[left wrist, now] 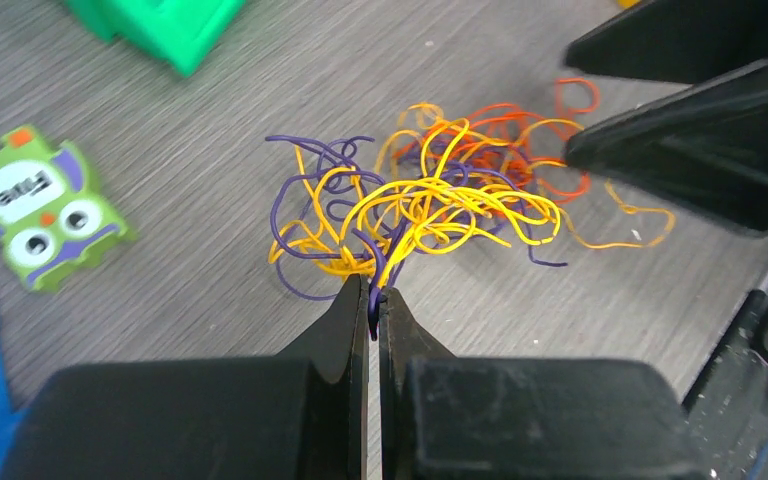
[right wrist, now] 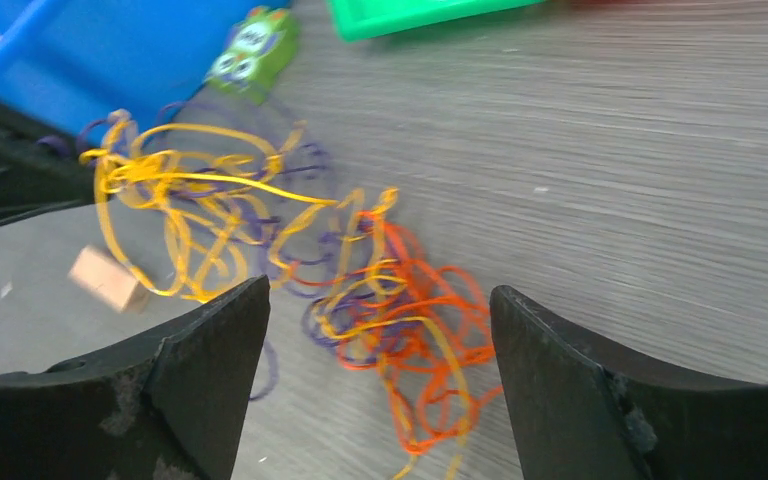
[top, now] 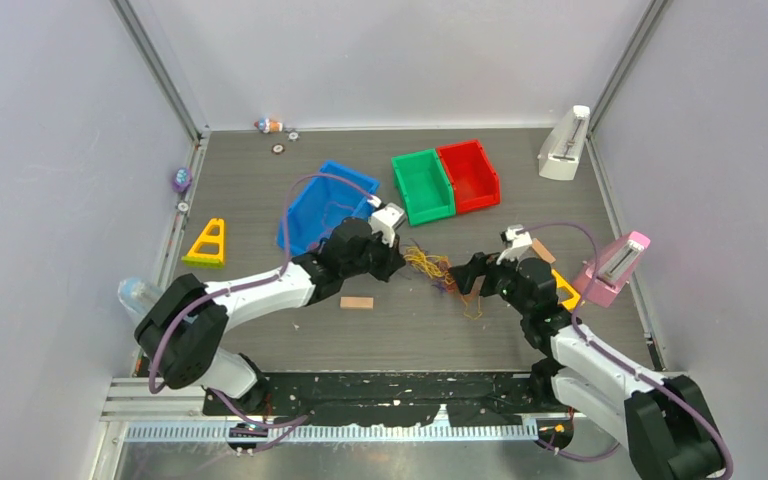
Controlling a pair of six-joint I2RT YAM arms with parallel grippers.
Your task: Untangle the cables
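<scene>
**Grey tabletop, one knot: the untangling has hardly begun**

On the grey tabletop (top: 410, 335), between your two arms and nearer to you than the green bin (top: 423, 185), the cables (left wrist: 430, 205) lie as a single tangle. Yellow and purple loops wind together on its left side, orange-red strands bunch on its right, and all three colours interlace where they meet. No colour lies apart as its own bundle, so I judge that nearly all of the work is left.

Your left hand (left wrist: 373, 292) is pinched tight on a few purple and yellow strands at the tangle's left edge. Your right hand (right wrist: 380, 295) stands wide and grips nothing, with the orange-red part showing between its fingers. You have one hold on the knot. A second hold and the pulling apart are not yet done.
</scene>
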